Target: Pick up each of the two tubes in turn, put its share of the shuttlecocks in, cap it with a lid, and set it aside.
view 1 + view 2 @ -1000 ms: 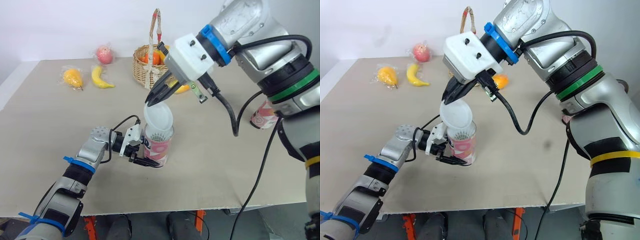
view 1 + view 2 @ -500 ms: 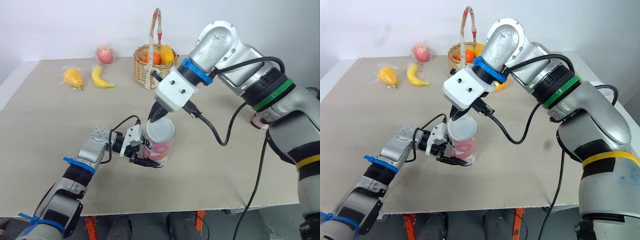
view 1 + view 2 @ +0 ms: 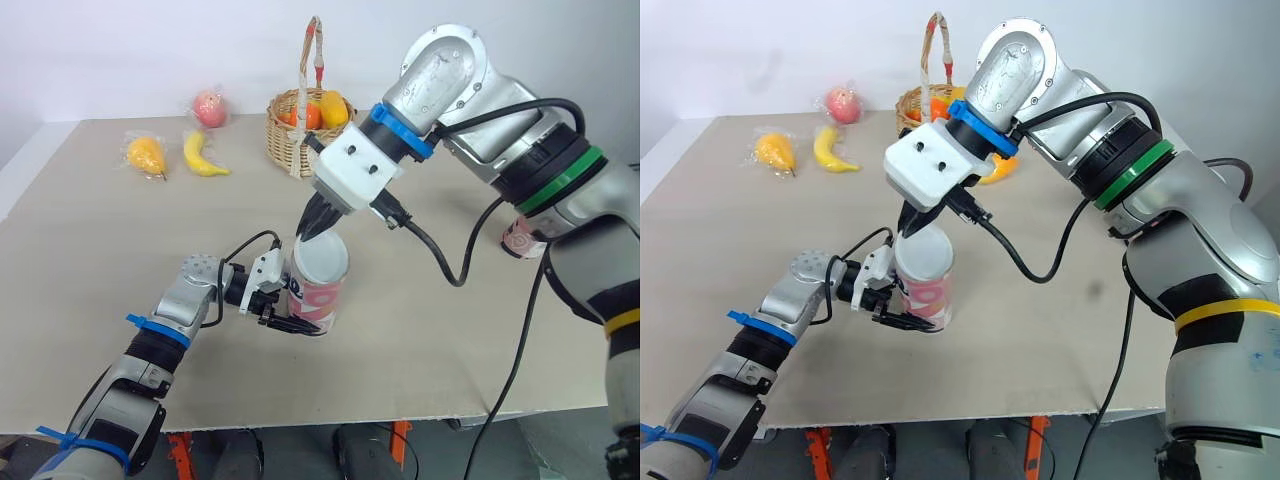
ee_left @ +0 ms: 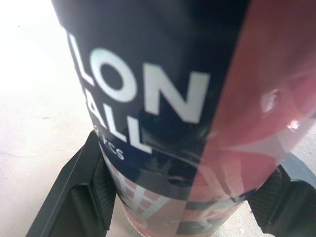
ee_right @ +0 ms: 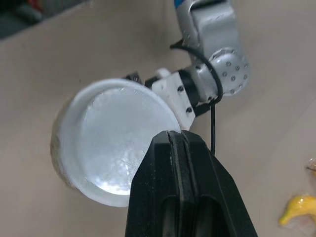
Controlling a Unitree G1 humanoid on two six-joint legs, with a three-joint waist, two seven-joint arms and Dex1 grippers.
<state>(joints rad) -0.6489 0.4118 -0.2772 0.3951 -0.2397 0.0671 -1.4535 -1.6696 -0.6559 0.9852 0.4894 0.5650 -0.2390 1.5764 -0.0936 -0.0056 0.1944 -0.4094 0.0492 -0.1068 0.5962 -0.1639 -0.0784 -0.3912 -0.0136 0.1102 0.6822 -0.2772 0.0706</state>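
A pink, white and dark tube (image 3: 322, 300) stands upright on the table (image 3: 120, 240), left of centre. My left gripper (image 3: 298, 322) is shut on the tube's lower part, one black finger (image 4: 81, 195) on each side. A white round lid (image 3: 322, 258) lies on the tube's mouth, and its shallow inside (image 5: 111, 155) faces up. My right gripper (image 3: 311, 232) comes down from above, shut on the lid's rim at the tube's far left edge. A second pink tube (image 3: 520, 238) stands at the right, partly hidden behind my right arm.
A wicker basket (image 3: 292, 135) with oranges and other fruit stands at the back centre. A banana (image 3: 203, 157), a yellow bagged fruit (image 3: 147, 154) and a pink apple (image 3: 209, 108) lie at the back left. The table's front edge runs just below my left arm.
The right gripper brought the tilted lid down onto the tube's mouth, where it now lies flat. The right arm then shifted slightly upward. The left gripper and tube stayed put.
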